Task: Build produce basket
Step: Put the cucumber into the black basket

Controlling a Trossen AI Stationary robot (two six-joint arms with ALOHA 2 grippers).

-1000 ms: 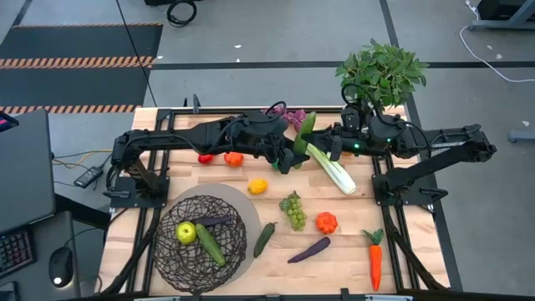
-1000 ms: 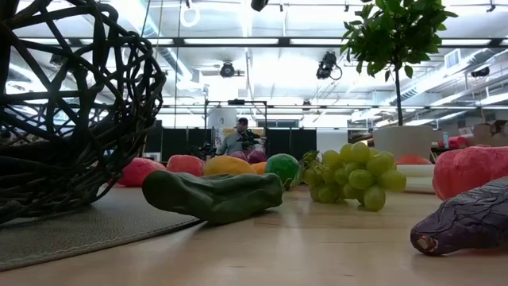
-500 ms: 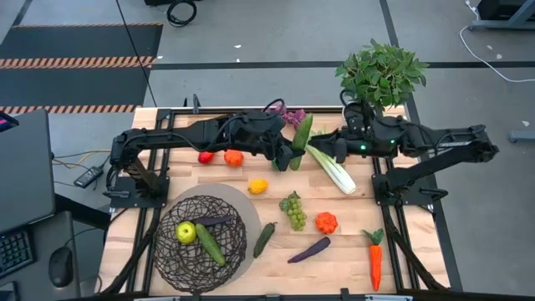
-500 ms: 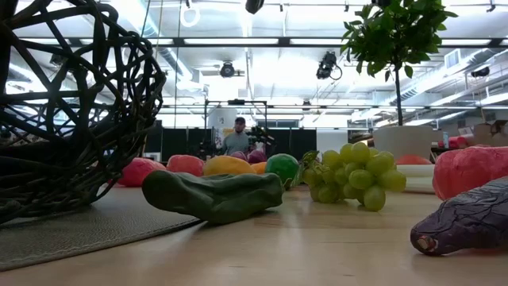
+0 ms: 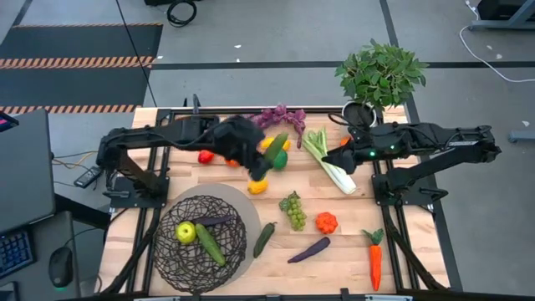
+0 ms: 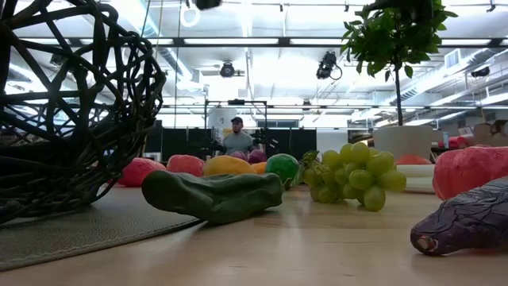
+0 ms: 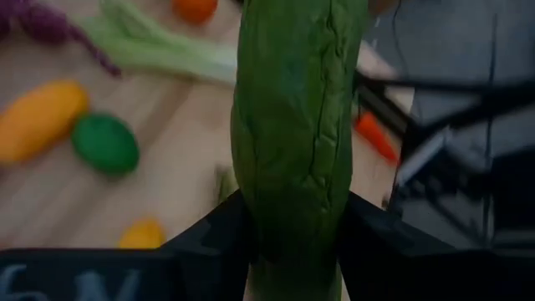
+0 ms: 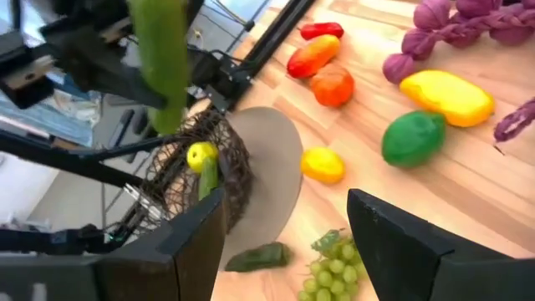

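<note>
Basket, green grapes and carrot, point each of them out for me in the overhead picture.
basket [image 5: 171,251]: high view, left side of the wire mesh.
green grapes [image 5: 293,210]: high view, middle of the bunch.
carrot [image 5: 375,263]: high view, orange body.

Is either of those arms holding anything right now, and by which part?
The left tool grips a green cucumber by one end. The right tool is open, holding nothing.

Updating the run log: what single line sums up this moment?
left gripper: holds cucumber, lifted | right gripper: open, empty, by celery | basket: apple, cucumber, eggplant

Wire basket [image 5: 201,242] holds apple, cucumber and, apparently, an eggplant; remaining produce [image 5: 293,209] lies scattered on table.
</note>
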